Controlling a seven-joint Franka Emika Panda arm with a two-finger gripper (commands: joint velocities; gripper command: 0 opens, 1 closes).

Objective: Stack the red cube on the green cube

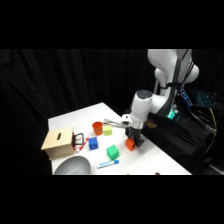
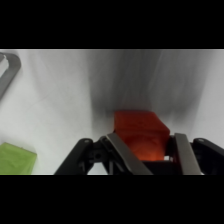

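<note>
In the side view the white arm (image 1: 150, 102) is reaching down from the upper right of the frame, and its gripper (image 1: 133, 141) is sitting low over the white table (image 1: 165, 162), right of center. The red cube (image 1: 130, 144) is showing at the gripper's tip, on or just above the tabletop; which of the two I cannot tell. The green cube (image 1: 112, 152) is lying apart from it, to the lower left, near the middle of the frame.

In the wrist view the red cube (image 2: 140, 136) is sitting in the lower middle of the frame, between the two grey fingers (image 2: 122, 155), which are rising from the bottom edge on either side of it. The fingers are lying close along its left and right faces, pinching it. A green block (image 2: 16, 159) is peeking in at the lower left corner, and a grey metal piece (image 2: 9, 75) is curving in at the upper left.

Elsewhere in the side view, a yellow-green block (image 1: 107, 130) is resting just right of a red cup (image 1: 97, 128). A blue block (image 1: 93, 144) is lying below the cup. A wooden box (image 1: 58, 142) is standing at the left, a grey bowl (image 1: 72, 165) is sitting at the lower left, and a blue pen-like thing (image 1: 108, 163) is lying below the green cube.
</note>
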